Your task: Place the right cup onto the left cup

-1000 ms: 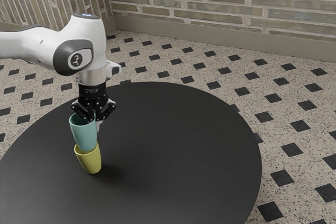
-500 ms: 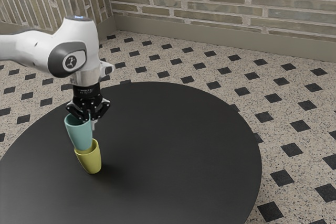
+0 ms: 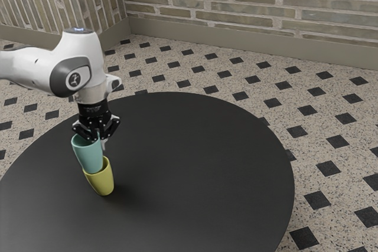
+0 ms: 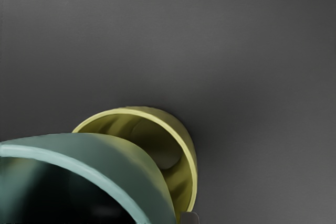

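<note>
Since the earlier frame: teal cup (image 3: 90,157) has gone down and slightly toward the exterior view's left, the gripper (image 3: 100,140) and arm (image 3: 80,57) moving with it. Yellow cup (image 3: 102,182) unmoved; taken as the landmark.

Nearest, yellow cup: on the table (image 3: 195,169), mouth up. Teal cup: its lower end at the yellow cup's mouth, its rim above and offset toward the exterior view's left. Wrist view: teal cup covers part of the yellow cup's mouth; part of the yellow interior shows beside it. Not nested deep; whether the two touch, cannot tell.

Gripper: above the yellow cup, jaws clamped on the teal cup's wall near its rim. Arm: above the yellow cup, reaching in from the exterior view's left.

Farther: dark round tabletop extends beyond the yellow cup. Behind the yellow cup, past the table edge, speckled floor (image 3: 195,69) with dark diamonds; farthest, brick wall (image 3: 254,1).
</note>
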